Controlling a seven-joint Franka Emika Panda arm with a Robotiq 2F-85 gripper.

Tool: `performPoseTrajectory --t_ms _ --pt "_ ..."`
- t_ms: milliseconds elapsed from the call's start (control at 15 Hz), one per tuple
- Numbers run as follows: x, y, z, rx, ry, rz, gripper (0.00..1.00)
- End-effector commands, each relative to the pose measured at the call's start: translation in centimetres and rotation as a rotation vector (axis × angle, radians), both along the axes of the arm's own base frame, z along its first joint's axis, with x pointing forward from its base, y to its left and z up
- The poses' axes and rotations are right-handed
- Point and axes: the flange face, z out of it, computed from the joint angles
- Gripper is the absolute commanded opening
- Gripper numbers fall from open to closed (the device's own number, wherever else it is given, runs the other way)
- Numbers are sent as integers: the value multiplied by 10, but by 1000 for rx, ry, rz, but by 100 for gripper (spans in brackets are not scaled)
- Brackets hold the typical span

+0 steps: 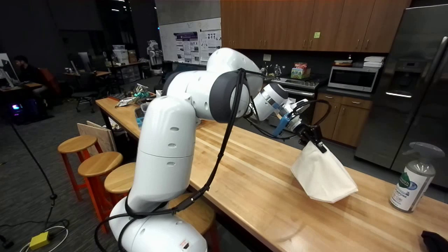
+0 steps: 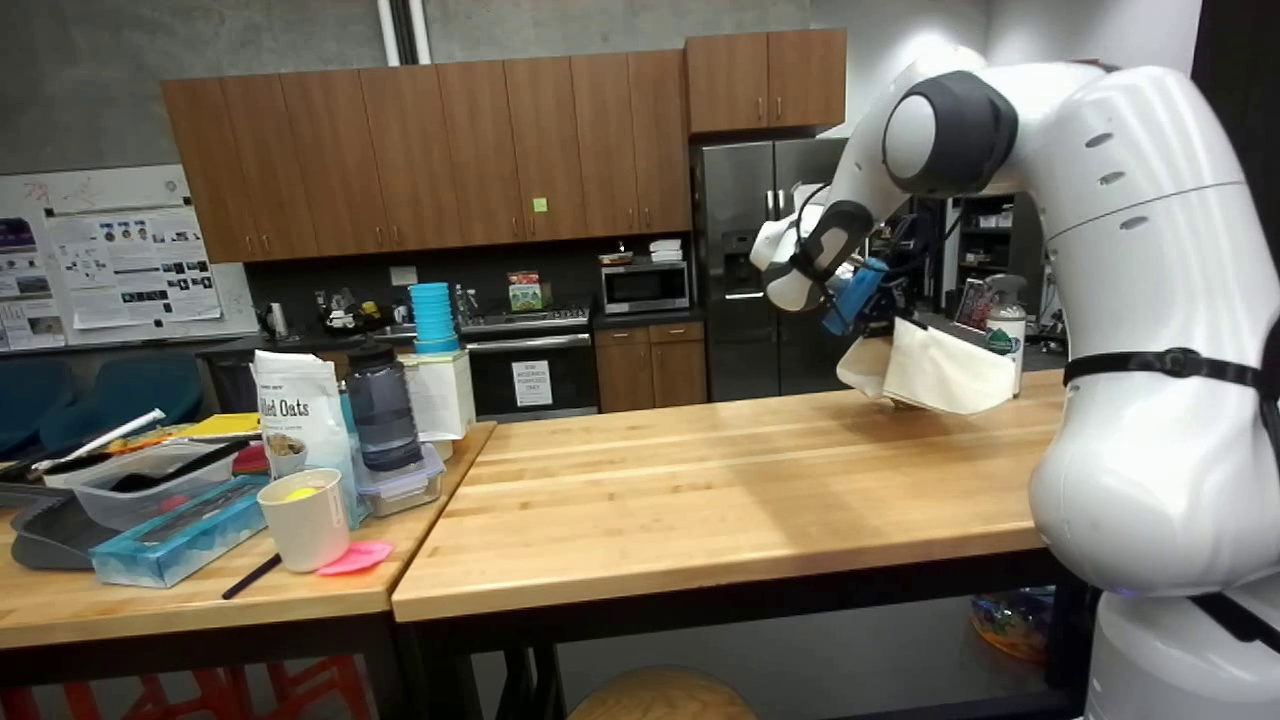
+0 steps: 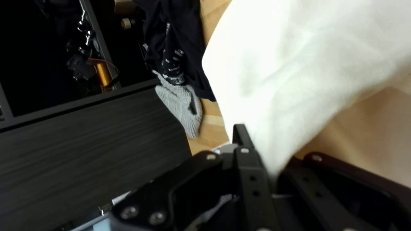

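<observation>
The pincer (image 3: 269, 166) was clamped on the gathered, narrow end of a white cloth (image 3: 289, 70); only the one arm (image 1: 166, 147) was present. Key relation: the cloth hung downward from the pincer over the wooden table (image 1: 245, 168), flaring as it dropped, its long axis leaning to the side where the spray bottle (image 1: 412, 187) stood. Whether its lowest edge touched the wood or hung just above it, could not tell. In an exterior view, tabletop showed between cloth (image 1: 322, 176) and bottle; in an exterior view, the cloth (image 2: 950, 370) overlapped the bottle (image 2: 1006, 328) and that gap was lost. Wrist view gave a grey knit piece (image 3: 184, 104) near the cloth's edge, just beside dark fabric (image 3: 179, 41); neither exterior view showed the grey piece. Farther off, beyond the table, stood the refrigerator (image 1: 388, 122), seen in both exterior views but not made out in the wrist view.
</observation>
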Motion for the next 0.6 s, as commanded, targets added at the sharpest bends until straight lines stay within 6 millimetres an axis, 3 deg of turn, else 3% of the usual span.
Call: performPoseTrajectory --t_ms 0,333,400,467,533 --pt "26 44 -7 59 22 94 1" --pt "11 102 -48 165 62 198 1" --pt "4 110 -58 199 77 215 11" --pt "20 106 -55 148 56 181 5" --pt "16 112 -64 163 68 193 10"
